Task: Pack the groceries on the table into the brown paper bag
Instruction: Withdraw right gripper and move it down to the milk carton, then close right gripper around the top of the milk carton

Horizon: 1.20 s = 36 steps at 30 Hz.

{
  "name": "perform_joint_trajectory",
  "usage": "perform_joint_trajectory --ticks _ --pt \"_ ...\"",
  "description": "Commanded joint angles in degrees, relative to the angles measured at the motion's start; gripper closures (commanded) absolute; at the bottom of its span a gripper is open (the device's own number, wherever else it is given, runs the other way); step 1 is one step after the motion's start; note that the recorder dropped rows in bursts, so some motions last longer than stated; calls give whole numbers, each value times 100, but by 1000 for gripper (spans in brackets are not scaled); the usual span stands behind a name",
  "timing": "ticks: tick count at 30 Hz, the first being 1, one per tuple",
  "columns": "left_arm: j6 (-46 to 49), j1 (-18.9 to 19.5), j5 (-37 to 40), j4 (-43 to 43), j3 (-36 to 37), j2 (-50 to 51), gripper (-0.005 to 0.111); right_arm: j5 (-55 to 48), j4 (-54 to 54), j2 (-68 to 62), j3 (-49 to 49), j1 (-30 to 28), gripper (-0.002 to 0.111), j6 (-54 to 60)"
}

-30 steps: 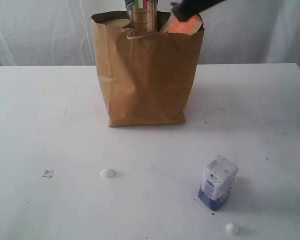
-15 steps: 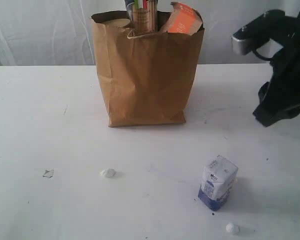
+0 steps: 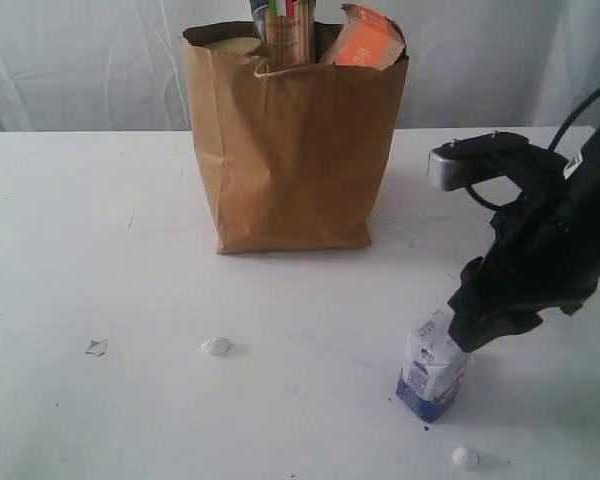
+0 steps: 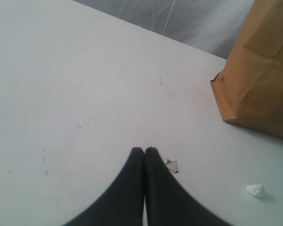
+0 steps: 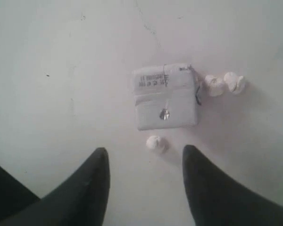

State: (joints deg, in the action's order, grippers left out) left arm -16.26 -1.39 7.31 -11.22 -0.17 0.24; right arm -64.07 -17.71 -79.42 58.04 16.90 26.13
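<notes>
Near the front of the table (image 3: 110,420), the small white-blue carton (image 3: 433,368) stands. The right gripper (image 3: 475,328) has dropped just over it; before, it hung higher and farther back. Its wrist view shows it spread open, holding nothing. Only the left wrist view shows the left gripper (image 4: 144,151), pinched closed. Farther back stands the brown paper bag (image 3: 295,160).

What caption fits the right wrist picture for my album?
The right arm's open fingers hover above the small white carton on the table.

Exterior front-on across table (image 3: 80,250) at bag (image 3: 295,150); left wrist low beside same bag; right wrist straight down over carton (image 5: 166,96).
</notes>
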Motion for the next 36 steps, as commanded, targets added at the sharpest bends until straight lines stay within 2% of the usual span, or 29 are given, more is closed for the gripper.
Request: perform_joint_trajectory --ticks 1,5,8,11,14,18,20,23,24,31,36 --pt "-31 9 7 -46 17 -24 107 226 -13 -97 -154 -29 50 423" --pt "-31 9 7 -46 17 -24 107 698 -50 -148 -154 -29 39 545" --pt "-31 9 7 -46 17 -24 107 1138 -50 -247 -154 -29 39 572" --pt "-31 9 7 -46 17 -24 107 1150 -190 -502 -154 -29 39 627" --pt "-31 9 7 -46 17 -24 107 1150 -816 -894 -154 -29 39 1397" --pt "-31 9 7 -46 17 -24 107 1043 -833 -1104 -154 -29 41 1462" --pt "-31 9 7 -46 17 -24 107 1043 -824 -1104 -154 -29 46 1494" --pt "-31 9 7 -46 17 -24 107 991 -824 -1140 -154 -29 59 2019" --pt "-31 9 7 -46 17 -24 107 991 -824 -1163 -154 -29 59 2035" --pt "-31 9 7 -46 17 -24 107 928 -824 -1391 -154 -29 59 2078" --pt "-31 9 7 -46 17 -24 107 888 -824 -1550 -154 -29 49 2078"
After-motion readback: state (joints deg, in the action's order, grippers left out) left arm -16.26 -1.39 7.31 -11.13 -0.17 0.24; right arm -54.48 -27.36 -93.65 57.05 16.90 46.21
